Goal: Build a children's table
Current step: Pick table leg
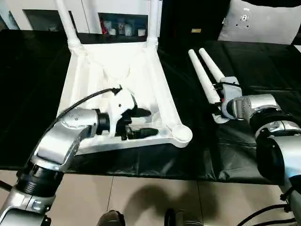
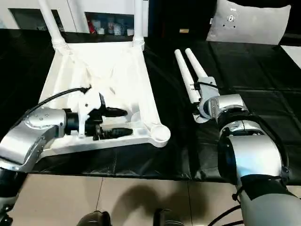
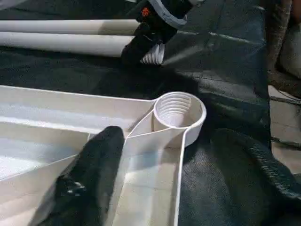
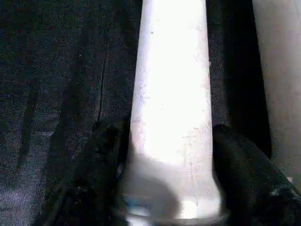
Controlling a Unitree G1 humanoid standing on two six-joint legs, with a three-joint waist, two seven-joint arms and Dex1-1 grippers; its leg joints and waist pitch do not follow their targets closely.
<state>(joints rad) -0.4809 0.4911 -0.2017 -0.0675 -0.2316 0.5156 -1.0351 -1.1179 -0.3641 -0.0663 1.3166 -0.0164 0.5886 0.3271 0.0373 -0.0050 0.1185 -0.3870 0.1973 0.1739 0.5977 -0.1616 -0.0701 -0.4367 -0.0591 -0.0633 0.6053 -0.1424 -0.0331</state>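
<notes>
While left pincer [image 1: 141,122] gapes over tabletop [image 1: 141,70], right pincer [image 4: 169,155] straddles leg [image 4: 171,94], grip unclear

I saw black cover [image 1: 141,165] over the work surface, beige tiled floor [image 1: 155,197] in front, white cabinet w/ shelf items [image 1: 117,26] behind, grey cushion [image 1: 261,21] far right.

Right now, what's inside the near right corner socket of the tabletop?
Nothing: the corner socket is empty, with only its threaded inner wall showing. Its bottom is out of sight. Both loose legs lie on the black cover.
</notes>
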